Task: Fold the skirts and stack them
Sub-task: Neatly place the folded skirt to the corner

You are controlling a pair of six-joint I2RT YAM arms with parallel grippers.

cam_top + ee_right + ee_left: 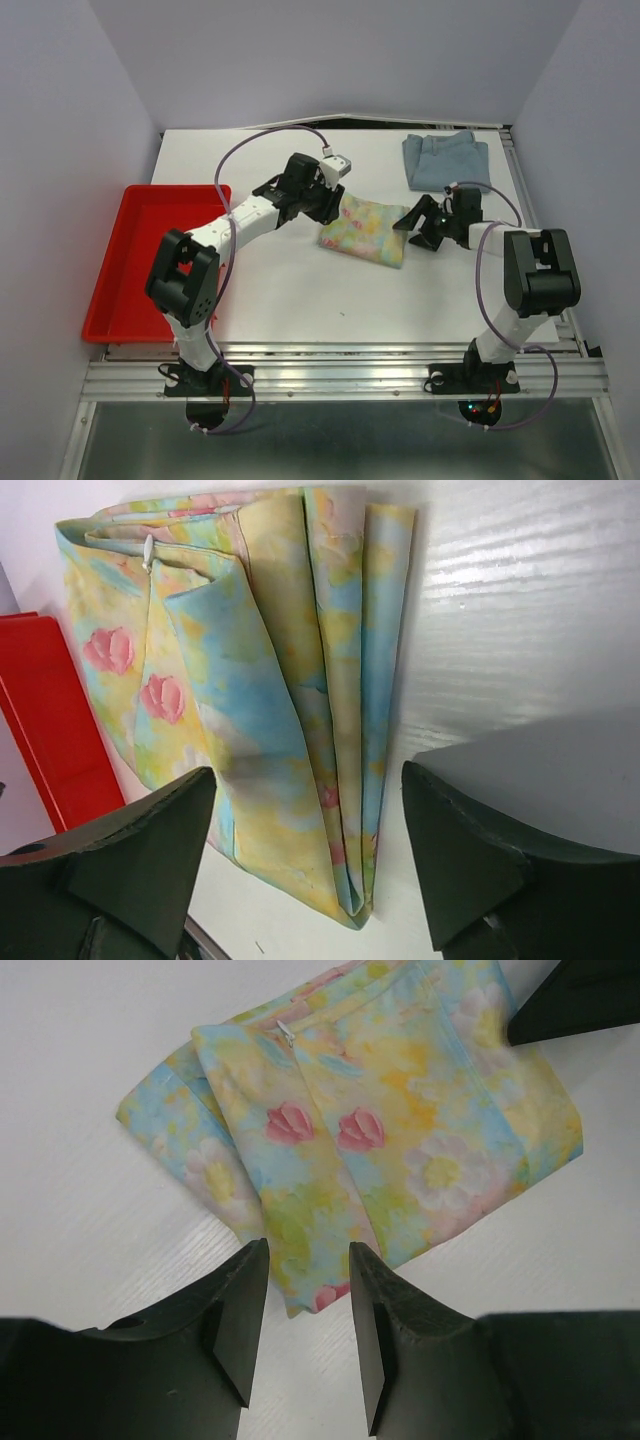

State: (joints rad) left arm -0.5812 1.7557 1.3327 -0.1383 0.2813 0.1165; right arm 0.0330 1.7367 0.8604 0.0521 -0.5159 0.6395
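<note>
**Table** [300, 290]: white, walled in on three sides. A bare stretch runs across the lower middle of the top view, between the cloth and the arm bases. A narrower bare strip separates the two skirts.

**Red tray** [140, 260]: lies along the left edge of the table, well apart from both skirts.

**Denim skirt** [446, 160]: light blue and folded flat. It sits at the upper right of the top view, near the table's far edge, with neither arm touching it.

**Floral skirt** [365, 232]: pastel yellow, pink and blue print, folded into a compact slanted rectangle at the frame's centre. Layered fold edges face right. A small metal zip pull [285, 1032] shows near one corner.

**Left tool** [328, 205]: at the floral skirt's upper left edge. In the left wrist view its fingers [240, 1320] stand a narrow gap apart over a corner of the cloth, with nothing seen pinched. They do not touch the cloth.

**Right tool** [414, 228]: just beside the skirt's right edge. In the right wrist view its fingers [150, 860] are spread wide, framing the stacked fold edges and gripping nothing. One of its fingers shows at the upper right of the left wrist view.
</note>
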